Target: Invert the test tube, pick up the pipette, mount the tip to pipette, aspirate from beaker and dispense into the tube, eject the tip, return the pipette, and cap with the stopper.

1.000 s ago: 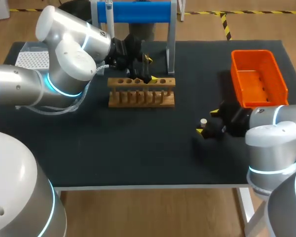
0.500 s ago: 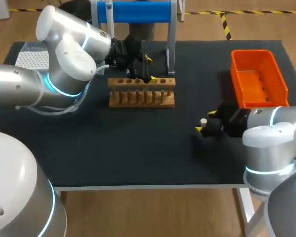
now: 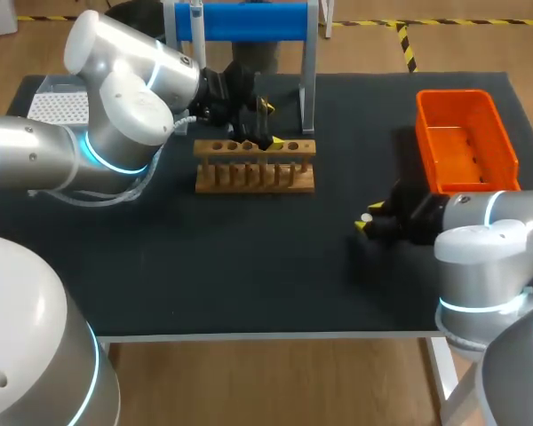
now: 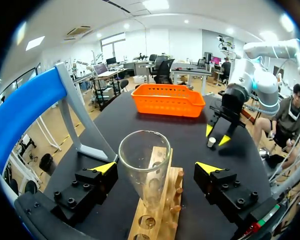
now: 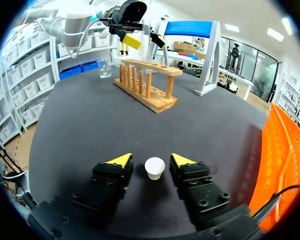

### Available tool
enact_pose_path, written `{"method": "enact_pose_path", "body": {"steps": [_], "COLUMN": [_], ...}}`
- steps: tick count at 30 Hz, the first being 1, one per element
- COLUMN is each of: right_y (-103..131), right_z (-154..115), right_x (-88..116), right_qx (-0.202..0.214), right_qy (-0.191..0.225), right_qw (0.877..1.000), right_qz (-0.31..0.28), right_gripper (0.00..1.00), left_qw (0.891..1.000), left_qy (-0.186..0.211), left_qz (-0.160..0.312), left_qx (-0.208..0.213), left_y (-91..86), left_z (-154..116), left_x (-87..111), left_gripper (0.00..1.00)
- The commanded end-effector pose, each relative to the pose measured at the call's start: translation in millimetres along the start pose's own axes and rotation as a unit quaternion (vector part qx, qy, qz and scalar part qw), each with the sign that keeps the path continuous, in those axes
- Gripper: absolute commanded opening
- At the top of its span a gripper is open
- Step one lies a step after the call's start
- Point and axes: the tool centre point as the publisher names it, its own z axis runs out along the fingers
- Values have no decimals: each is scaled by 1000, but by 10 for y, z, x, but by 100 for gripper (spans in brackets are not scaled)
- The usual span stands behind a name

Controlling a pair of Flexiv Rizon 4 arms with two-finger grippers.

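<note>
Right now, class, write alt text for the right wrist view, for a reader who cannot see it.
A small white stopper stands on the black table between the right gripper's open yellow-tipped fingers, untouched. Ahead stands a wooden test-tube rack.

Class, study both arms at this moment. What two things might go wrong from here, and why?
1. The small white stopper sits loose on the table between the open fingers of the right tool; an off-centre squeeze might tip it or flick it away.
2. The glass tube stands in the wooden rack between the wide-open fingers of the left tool; an uneven close could knock it.
</note>
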Motion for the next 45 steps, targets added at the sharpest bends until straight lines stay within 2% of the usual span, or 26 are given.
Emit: {"method": "enact_pose_path", "body": {"steps": [1, 22, 45], "right_y": [-4, 2, -6], "right_z": [4, 22, 65], "right_x": [1, -24, -36], "right_qx": [0, 0, 2], "right_qy": [0, -3, 0], "right_qw": [1000, 1000, 1000], "right_qz": [1, 5, 9], "right_gripper": [44, 43, 33], "left_qw": [1000, 1000, 1000], "left_qy": [2, 2, 2], "left_qz": [0, 0, 0], "left_qx": [-1, -1, -1], "left_y": [-2, -2, -2], "left_z": [-3, -3, -3], "left_x": [-5, -5, -5], "left_gripper": [100, 100, 100]}}
